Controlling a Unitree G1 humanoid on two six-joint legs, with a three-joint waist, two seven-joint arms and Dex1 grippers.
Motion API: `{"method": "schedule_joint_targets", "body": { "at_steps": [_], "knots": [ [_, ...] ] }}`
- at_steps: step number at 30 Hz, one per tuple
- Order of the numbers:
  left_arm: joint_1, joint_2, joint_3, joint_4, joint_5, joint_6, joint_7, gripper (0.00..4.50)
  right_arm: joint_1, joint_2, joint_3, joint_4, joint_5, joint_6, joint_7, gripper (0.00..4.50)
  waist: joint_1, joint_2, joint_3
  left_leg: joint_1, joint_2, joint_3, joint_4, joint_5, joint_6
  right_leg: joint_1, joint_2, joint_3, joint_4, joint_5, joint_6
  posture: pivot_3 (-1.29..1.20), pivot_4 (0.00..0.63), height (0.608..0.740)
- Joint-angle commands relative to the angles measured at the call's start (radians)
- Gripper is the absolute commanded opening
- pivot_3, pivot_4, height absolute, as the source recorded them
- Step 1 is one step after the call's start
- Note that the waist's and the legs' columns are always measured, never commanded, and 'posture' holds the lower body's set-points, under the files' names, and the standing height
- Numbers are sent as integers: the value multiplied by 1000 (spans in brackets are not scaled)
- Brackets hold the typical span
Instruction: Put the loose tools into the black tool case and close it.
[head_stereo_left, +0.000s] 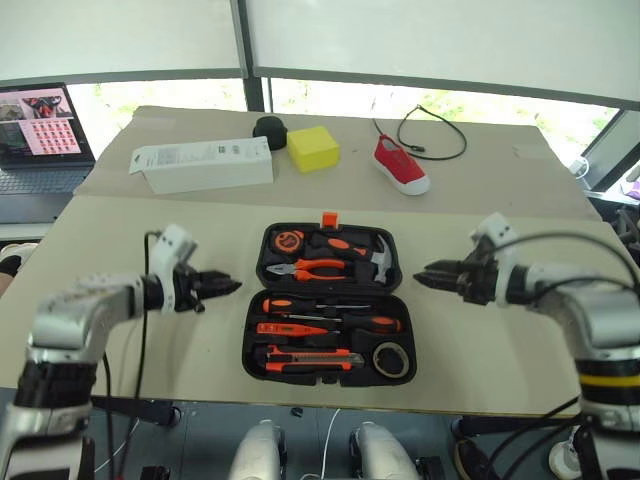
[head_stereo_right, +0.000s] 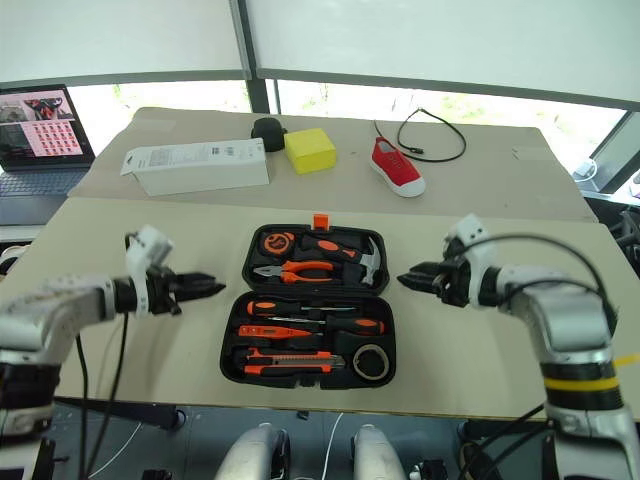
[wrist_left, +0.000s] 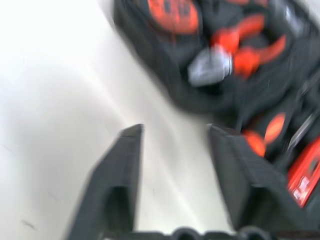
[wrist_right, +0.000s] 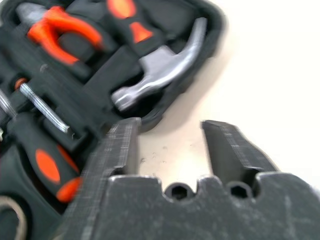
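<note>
**Desk:** On the near half of the beige table (head_stereo_left: 150, 230), what have we got?

**Photographer:** The black tool case (head_stereo_left: 323, 304) lies open and flat, between the two arms. The near half holds the two screwdrivers (head_stereo_left: 330, 314), the slim orange tester screwdriver (head_stereo_left: 290, 329), the utility knife (head_stereo_left: 310, 360) and the tape roll (head_stereo_left: 390, 358). Pliers (head_stereo_left: 312, 268) and hammer (head_stereo_left: 375, 258) sit in the far half, orange latch (head_stereo_left: 328, 219) at the far edge.

**Desk:** And the pincers?

**Photographer:** The left gripper (head_stereo_left: 228, 285) hangs to the left of the case, the right gripper (head_stereo_left: 428, 274) to its right. Both point inward, fingers parted, grasping nothing, touching nothing.

**Desk:** So which step is this?

**Photographer:** As I read it, loading looks done; no tool lies loose on the table. What remains is closing. That likely calls for catching one half's edge, swinging it over the hinge onto the other, then pressing the latch home.

**Desk:** Background?

**Photographer:** White box (head_stereo_left: 203, 163), yellow block (head_stereo_left: 313, 147), red shoe (head_stereo_left: 401, 165), far off.
</note>
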Motion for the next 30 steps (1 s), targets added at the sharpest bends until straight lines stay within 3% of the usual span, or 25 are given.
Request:
{"method": "schedule_joint_targets", "body": {
  "at_steps": [1,3,6,10,15,18,26,28,30],
  "knots": [
    [-86,-63,-17,57,4,93,91,3917,-118,35,9,74,11,169,-79,3875,-1,0,0,0,0,0,0,0,0,0,0,0,0,0,0,0,150,740],
    [-131,-109,-22,102,24,123,149,4492,-163,39,55,122,-8,183,-105,4453,0,0,0,-1,0,0,-1,0,0,0,0,0,-1,0,0,0,150,740],
    [-172,-133,-123,144,80,138,186,4492,-239,85,103,224,-26,197,-149,4453,-2,0,0,-6,-1,1,-1,0,0,-4,0,-1,-2,0,0,0,150,740],
    [-191,-158,-124,168,93,132,213,4492,-267,95,166,269,-34,187,-159,4453,-3,0,0,-16,-2,1,1,1,-1,-17,-1,1,8,0,0,0,150,740],
    [-189,-156,-145,162,99,137,215,4492,-263,116,222,300,-56,155,-185,4453,-3,0,0,-16,-2,1,1,1,-1,-18,-1,1,6,0,0,0,150,740],
    [-185,-153,-150,161,112,131,229,3781,-249,123,249,314,-76,148,-208,3729,-4,0,0,-15,-3,1,1,1,-1,-18,-1,1,6,0,0,0,150,740],
    [-185,-144,-152,133,95,138,215,891,-259,174,235,404,-112,130,-278,984,-5,-2,-1,-10,-2,1,1,2,-2,-13,-1,1,8,0,0,0,150,740],
    [-179,-146,-145,133,93,132,215,568,-260,178,235,420,-111,129,-277,338,-6,-3,-2,-9,-2,2,2,4,-2,-13,-1,1,10,1,0,0,150,740],
    [-167,-151,-125,138,88,115,216,482,-261,195,205,430,-104,113,-284,0,-6,-6,-4,-9,-2,2,2,4,-2,-12,-1,1,10,1,0,0,150,740]
  ]
}}
